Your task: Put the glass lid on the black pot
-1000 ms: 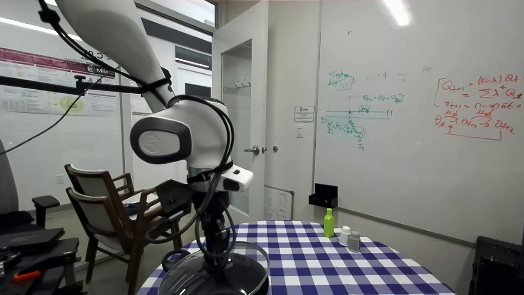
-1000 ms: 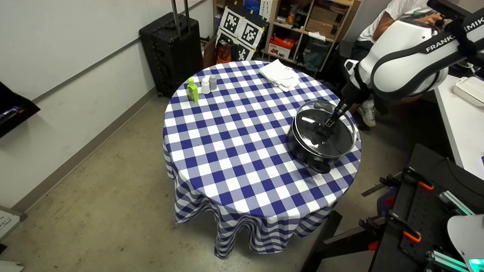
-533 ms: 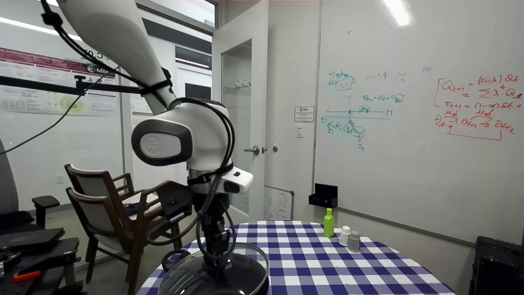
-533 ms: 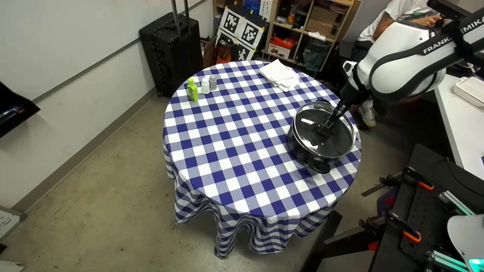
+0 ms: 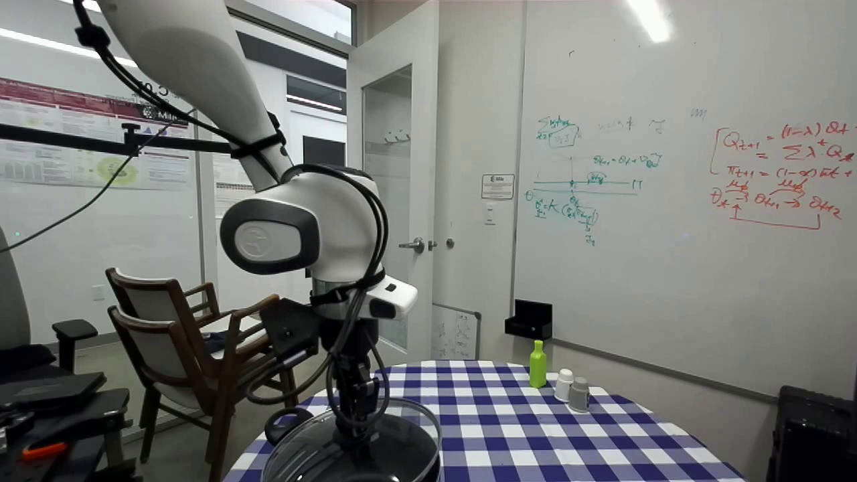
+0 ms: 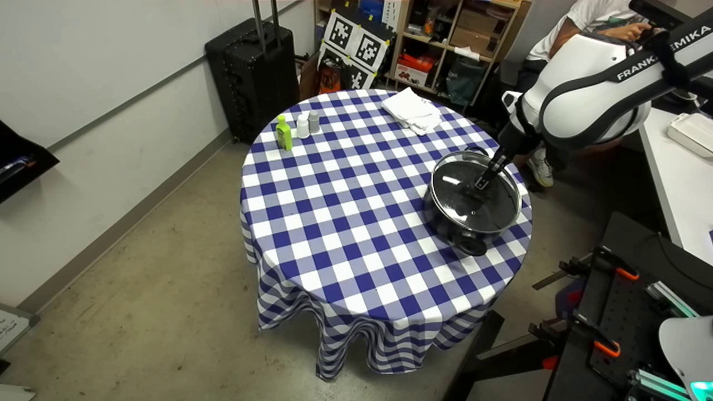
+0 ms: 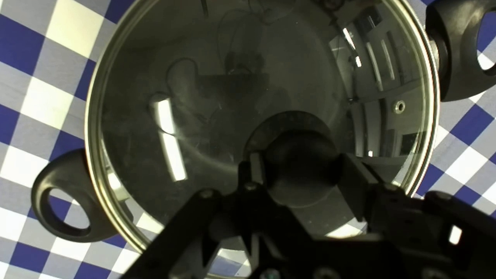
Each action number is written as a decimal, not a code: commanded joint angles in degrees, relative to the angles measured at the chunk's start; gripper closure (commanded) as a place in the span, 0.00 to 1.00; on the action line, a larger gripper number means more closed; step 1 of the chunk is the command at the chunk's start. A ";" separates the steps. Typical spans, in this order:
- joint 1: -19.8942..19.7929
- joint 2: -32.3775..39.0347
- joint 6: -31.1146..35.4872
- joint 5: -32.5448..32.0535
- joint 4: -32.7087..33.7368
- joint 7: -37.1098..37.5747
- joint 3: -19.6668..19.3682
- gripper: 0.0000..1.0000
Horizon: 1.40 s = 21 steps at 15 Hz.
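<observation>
Over the black pot [image 6: 445, 226], with gripper [image 7: 299, 167] narrowed onto the dark knob [image 7: 300, 173], holds the glass lid [image 7: 228, 120]: greyish, see-through, shiny-rimmed, light-streaked.

lid [image 7: 217, 128]: over pot [image 6: 444, 227] | pot: on tablecloth [image 6: 356, 223] | bottle [image 6: 284, 135]: beside shakers [image 6: 302, 127], apart from pot

Two wooden chairs [image 5: 191, 355] are standing near white door [image 5: 423, 187]; whiteboard [image 5: 676, 261] is bearing red, green script [image 5: 785, 172]; shelving [image 6: 511, 28] is holding boxes [image 6: 473, 41].
</observation>
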 commanded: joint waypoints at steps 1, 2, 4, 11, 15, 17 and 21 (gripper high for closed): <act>-0.57 -0.09 -1.51 0.20 0.94 -1.00 0.66 0.75; -0.65 0.03 -1.50 0.27 0.96 -0.98 0.68 0.75; -0.90 0.27 -1.61 0.39 0.98 -1.08 0.81 0.75; -1.32 0.67 -1.97 0.55 1.53 -1.27 1.11 0.75; -1.35 0.81 -2.08 0.61 1.65 -1.12 1.13 0.23; -1.42 0.81 -2.15 0.71 1.74 -1.08 1.16 0.10; -1.73 0.52 -2.95 1.27 1.95 -1.59 1.68 0.00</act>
